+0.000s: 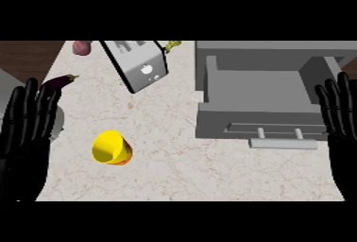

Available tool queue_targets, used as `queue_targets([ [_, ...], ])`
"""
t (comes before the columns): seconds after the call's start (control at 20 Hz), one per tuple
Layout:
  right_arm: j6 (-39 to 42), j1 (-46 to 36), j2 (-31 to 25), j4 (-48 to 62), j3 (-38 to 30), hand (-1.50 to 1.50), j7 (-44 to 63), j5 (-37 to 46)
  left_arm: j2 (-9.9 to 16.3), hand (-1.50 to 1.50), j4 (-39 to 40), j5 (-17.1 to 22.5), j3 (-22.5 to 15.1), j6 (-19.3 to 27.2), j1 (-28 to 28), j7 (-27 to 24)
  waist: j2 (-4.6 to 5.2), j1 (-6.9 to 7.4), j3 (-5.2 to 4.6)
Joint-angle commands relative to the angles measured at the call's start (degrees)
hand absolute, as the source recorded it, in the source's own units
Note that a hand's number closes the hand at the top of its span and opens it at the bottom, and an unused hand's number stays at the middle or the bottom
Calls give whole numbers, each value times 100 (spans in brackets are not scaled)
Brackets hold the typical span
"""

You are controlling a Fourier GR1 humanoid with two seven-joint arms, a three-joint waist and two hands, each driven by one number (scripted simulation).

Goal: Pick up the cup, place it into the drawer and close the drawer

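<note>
Two black hands frame a pale marble counter, the left hand rising along the view's left edge and the right hand along its right edge, both with fingers straight and upright, holding nothing. Beyond the right hand sits a grey drawer, pulled open, its inside bare and its front panel facing the viewer with a pale bar handle fixed across it. At the counter's far side, left of the drawer, a grey box stands tilted, with printed lines and a small white mark on its face. The yellow cup stands upright on the counter near the left hand, well apart from the drawer, its mouth facing up. A dark eggplant rests just above the left hand's fingertips. A small reddish item and a yellow one sit at the far edge.
</note>
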Motion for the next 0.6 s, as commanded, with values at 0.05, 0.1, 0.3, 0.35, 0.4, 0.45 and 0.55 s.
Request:
queue_targets([
  [0.05,262,-220,-70,318,-181,-150,-42,-450,-353,-150,-252,-991,-215,812,26,256,12,-123,-104],
  [0.1,237,134,21,-55,-7,-150,-5,-383,-345,-150,-179,-1094,85,1040,-93,310,5,-155,-104],
  [0.3,362,159,203,-57,381,-150,376,-644,-442,-150,63,-951,-603,2795,130,629,10,-177,-114],
  [0.35,402,47,153,99,183,-150,278,-806,-443,-150,129,-1066,-683,3102,-6,624,19,-172,-109],
  [0.4,327,40,262,199,362,-150,253,-637,-445,-150,337,-1099,-1150,3427,107,401,19,-169,-111],
  [0.45,446,-126,75,392,29,-150,253,-850,-445,-150,429,-1149,-1107,3551,-100,574,21,-165,-108],
  [0.55,577,317,118,88,169,-150,126,-866,-447,-150,551,-1269,-1032,3642,-374,716,12,-180,-108],
])
